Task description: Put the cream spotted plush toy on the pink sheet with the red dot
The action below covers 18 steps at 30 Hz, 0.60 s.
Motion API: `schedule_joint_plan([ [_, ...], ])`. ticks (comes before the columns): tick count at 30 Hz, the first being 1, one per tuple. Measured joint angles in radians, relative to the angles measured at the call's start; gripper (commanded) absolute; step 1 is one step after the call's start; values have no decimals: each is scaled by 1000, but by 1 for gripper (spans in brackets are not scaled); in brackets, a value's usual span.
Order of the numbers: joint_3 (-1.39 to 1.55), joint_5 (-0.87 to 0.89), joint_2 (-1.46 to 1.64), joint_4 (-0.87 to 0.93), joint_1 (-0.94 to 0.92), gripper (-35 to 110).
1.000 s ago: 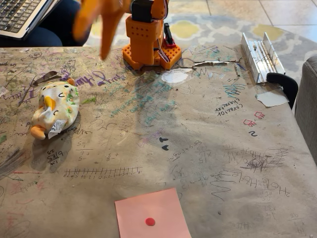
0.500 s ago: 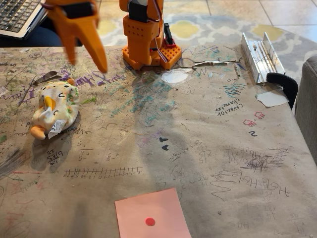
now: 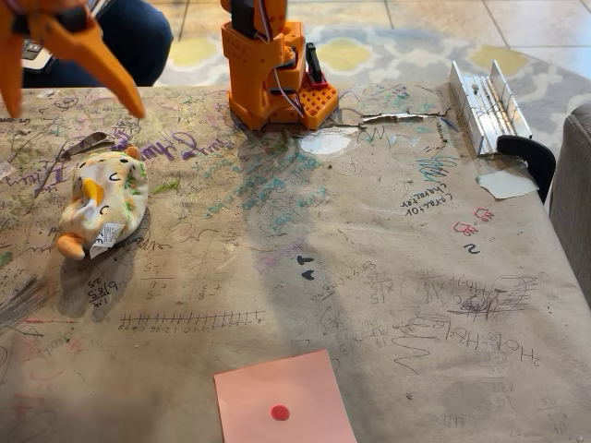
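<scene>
Salmon-pink paper lies nearest, at the bottom edge of the fixed view: the pink sheet with the red dot (image 3: 283,397) sits flat on the worktop (image 3: 388,277), its lower edge cut off by the frame and its surface bare. Beyond it stretches a broad band of scribbled brown covering with nothing standing on it, reaching from the sheet up toward the left side. There the cream spotted plush toy (image 3: 102,201) rests on its side near the worktop's left edge, white tag and orange nub toward the camera, well apart from the sheet. Above and to the left of the toy hangs the orange gripper (image 3: 69,100), clear of it in the air, jaws spread wide, one finger pointing down-right, the other cut off at the frame's left edge. At the far edge stands the arm's orange base (image 3: 270,74). To the right, near the far corner, lies a metal bracket (image 3: 485,106), with a black clamp (image 3: 528,157) at the right edge.
</scene>
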<state>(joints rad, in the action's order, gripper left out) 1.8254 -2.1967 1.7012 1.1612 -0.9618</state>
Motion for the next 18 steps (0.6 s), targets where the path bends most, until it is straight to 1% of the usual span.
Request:
schedule_joint_plan([
  [3,153,-48,0,-138,-41,62],
  [7,253,-57,0,-225,-28,62],
  [13,244,-31,-89,-249,20,61],
  [18,104,35,-239,-199,69,59],
])
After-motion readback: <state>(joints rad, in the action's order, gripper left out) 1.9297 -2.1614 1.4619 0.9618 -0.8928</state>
